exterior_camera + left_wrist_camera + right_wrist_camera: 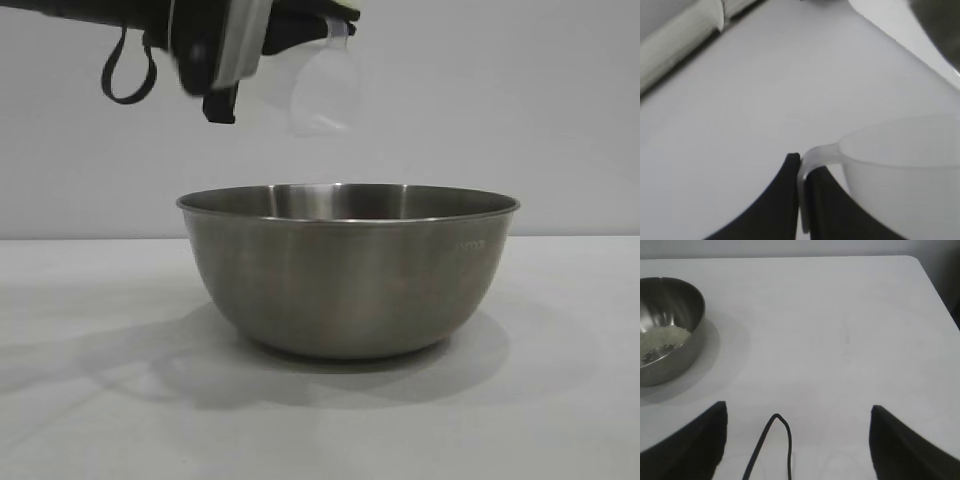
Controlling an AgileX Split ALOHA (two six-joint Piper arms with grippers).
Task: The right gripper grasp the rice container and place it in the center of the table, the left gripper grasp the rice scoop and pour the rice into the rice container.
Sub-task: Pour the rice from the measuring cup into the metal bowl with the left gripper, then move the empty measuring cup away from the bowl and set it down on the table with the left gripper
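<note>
Rice scoop [325, 88]: held above the rice container [348, 270], over the half of the bowl nearer the left arm. It hangs just beyond the tips of the left gripper [801, 200], whose jaws are pinched shut on the thin loop handle, with the cup body off to one side of them. Judgement: gripping by the handle keeps the jaws clear of the cup mouth, so a roll of the wrist can tip the contents out.

Orientation: in the exterior view the scoop lies tipped on its side. Its long axis, base to mouth, runs roughly level or a little downward rather than upright. Which end faces the bowl cannot be told with certainty. No grains are seen falling.

Rice [662, 340]: a pale heap already lies in the bottom of the bowl, per the right wrist view. Judgement: the pour is largely or wholly done.

Rice container: upright on the bench [560, 400], mouth up, apparently placed there to catch the pour.

Right gripper [797, 440]: jaws wide and holding nothing, hovering over bare bench. The bowl stands well apart, ahead of one jaw and off to its side.
</note>
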